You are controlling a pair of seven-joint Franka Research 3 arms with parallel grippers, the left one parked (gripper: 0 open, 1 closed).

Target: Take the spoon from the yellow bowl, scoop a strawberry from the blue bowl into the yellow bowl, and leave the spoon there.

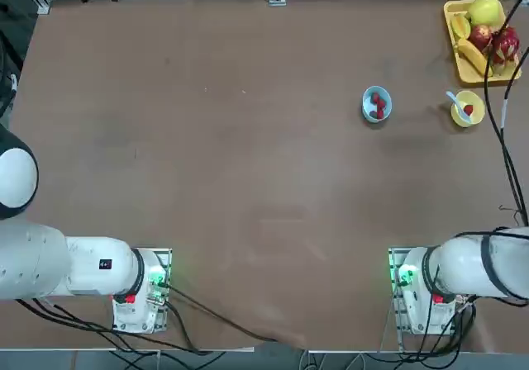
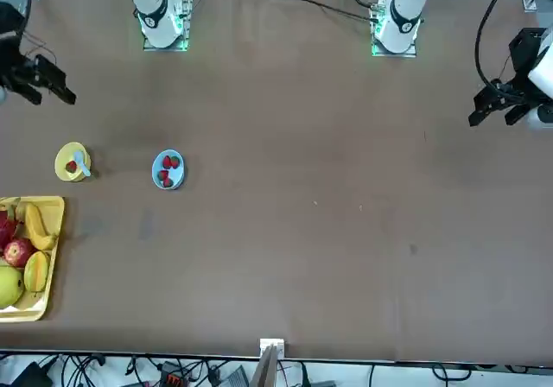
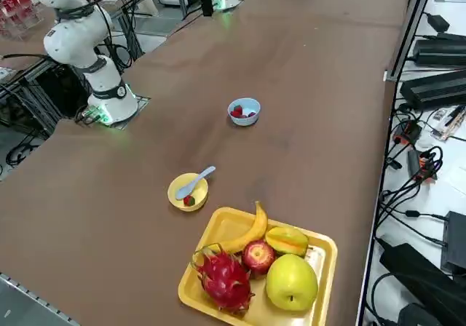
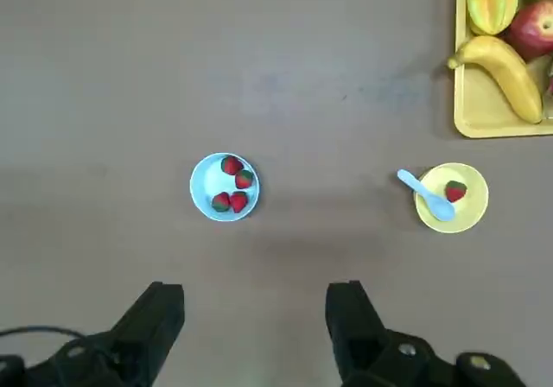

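My right gripper [image 4: 255, 290] hangs wide open and empty above the table [image 4: 294, 128]; spoon [image 4: 440, 206] and one strawberry [image 4: 455, 192] lie in the yellow bowl [image 4: 471, 218], four more in the blue bowl [image 4: 202, 187], so the job looks finished.

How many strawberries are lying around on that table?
5 in view: one strawberry sits in the yellow bowl beside the spoon; the other four are in the blue bowl, in two pairs. More could be hidden among the tray's fruits.
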